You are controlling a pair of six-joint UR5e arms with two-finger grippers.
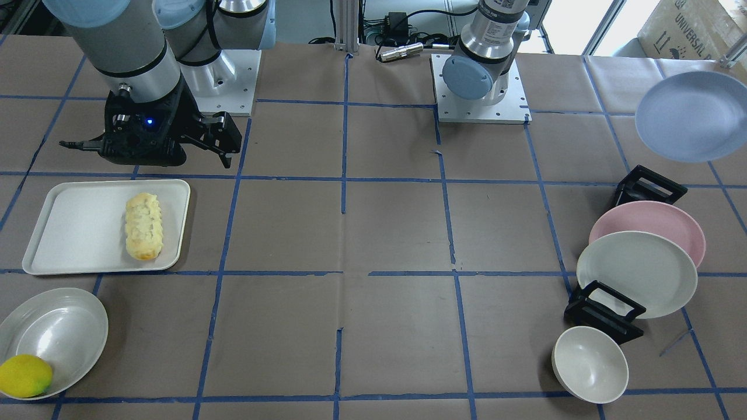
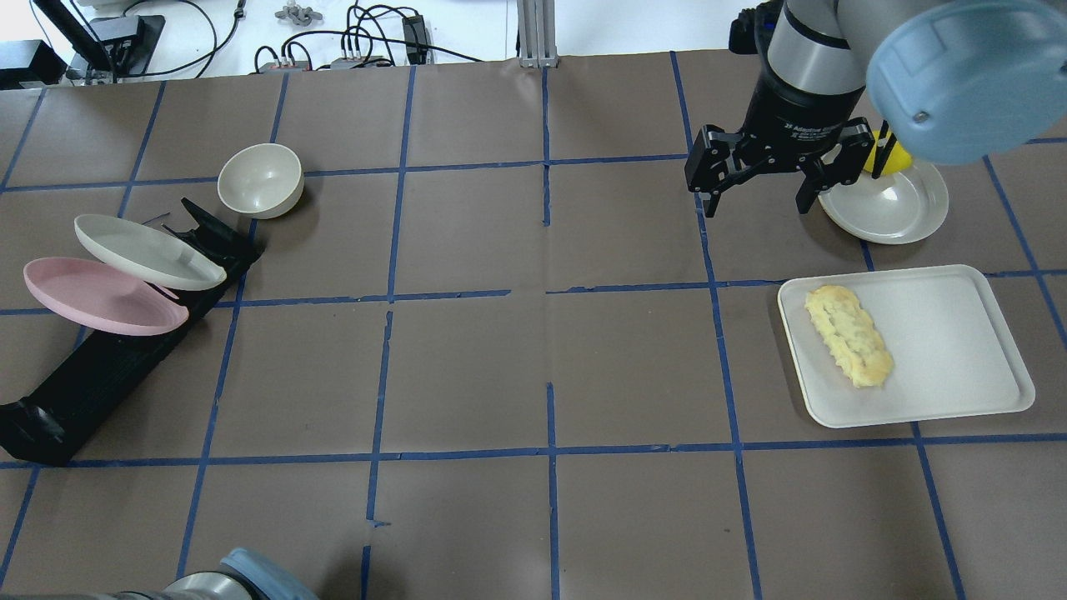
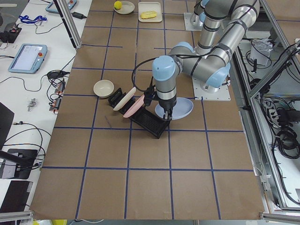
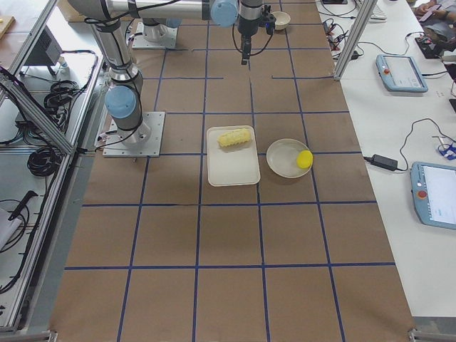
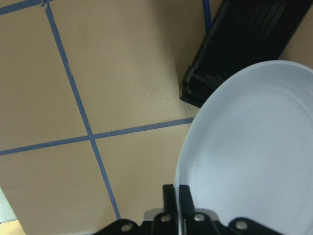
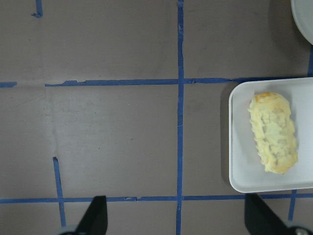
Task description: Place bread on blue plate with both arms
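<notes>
The bread (image 1: 143,226) lies on a white tray (image 1: 70,239) on the robot's right side; it also shows in the overhead view (image 2: 849,335) and the right wrist view (image 6: 274,132). My right gripper (image 2: 754,196) hangs open and empty above the table, just beyond the tray's far corner. My left gripper (image 5: 178,196) is shut on the rim of the blue plate (image 5: 254,161). It holds the plate tilted in the air (image 1: 691,116) near the black rack, close to the left arm's base. The blue plate is out of the overhead view.
A black rack (image 2: 108,358) holds a pink plate (image 2: 100,296) and an off-white plate (image 2: 146,250). A small bowl (image 2: 260,179) stands beside it. A shallow dish (image 1: 64,332) with a lemon (image 1: 24,375) sits near the tray.
</notes>
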